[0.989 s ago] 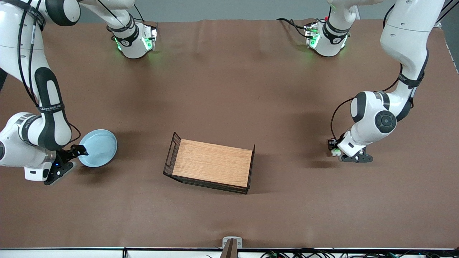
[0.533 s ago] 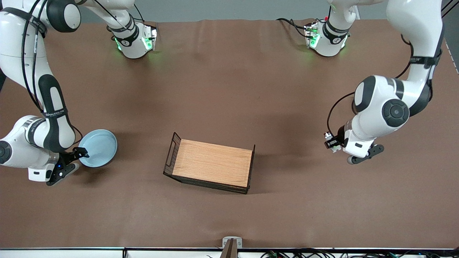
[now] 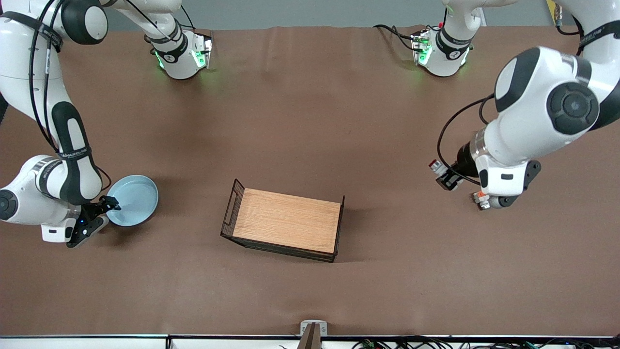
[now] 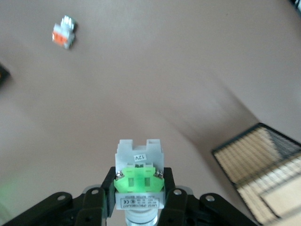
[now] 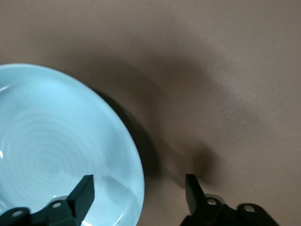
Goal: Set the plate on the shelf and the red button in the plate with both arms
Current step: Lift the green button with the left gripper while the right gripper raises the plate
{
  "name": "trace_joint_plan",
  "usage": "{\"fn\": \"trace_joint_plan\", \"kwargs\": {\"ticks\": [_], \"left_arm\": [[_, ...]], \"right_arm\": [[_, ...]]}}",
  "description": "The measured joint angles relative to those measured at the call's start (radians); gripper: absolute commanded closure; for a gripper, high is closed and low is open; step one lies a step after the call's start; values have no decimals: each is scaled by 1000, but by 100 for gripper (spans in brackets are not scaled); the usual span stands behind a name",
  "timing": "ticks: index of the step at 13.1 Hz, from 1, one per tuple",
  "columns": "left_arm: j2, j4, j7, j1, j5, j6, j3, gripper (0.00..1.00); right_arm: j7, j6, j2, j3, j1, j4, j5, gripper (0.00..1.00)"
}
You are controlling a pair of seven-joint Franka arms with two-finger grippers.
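Toward the left arm's end of the table, the left gripper [image 3: 443, 175], clamped on the button [image 3: 437, 166], has lifted clear for carrying, while the right gripper [image 3: 109, 206] straddles the grounded plate [image 3: 133, 198] rim, jaws wide.

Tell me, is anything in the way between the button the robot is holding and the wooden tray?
No. The left gripper holds the red button above bare table, and nothing visible lies between it and the wooden tray.

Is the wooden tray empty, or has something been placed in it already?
Empty. The wooden tray shows only bare boards; the plate lies on the table, and the left gripper holds the red button.
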Motion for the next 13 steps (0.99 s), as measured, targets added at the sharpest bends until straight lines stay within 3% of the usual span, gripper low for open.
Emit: {"fn": "trace_joint_plan", "kwargs": {"ticks": [6,10,11,13], "left_arm": [[62,157,-344,-111,-9,-6,-27,100],[75,187,-392,-125,-10,-4,-28,100],[75,197,-412,-127,-10,1,-28,100],[76,209,-456,-136,-10,18,-28,100]], "right_arm": [[-3,-31,1,1,-1,7,2,74],[-24,-50,1,1,-1,10,3,88],[-40,-50,1,1,-1,10,3,96],[-53,-55,1,1,-2,10,12,100]]}}
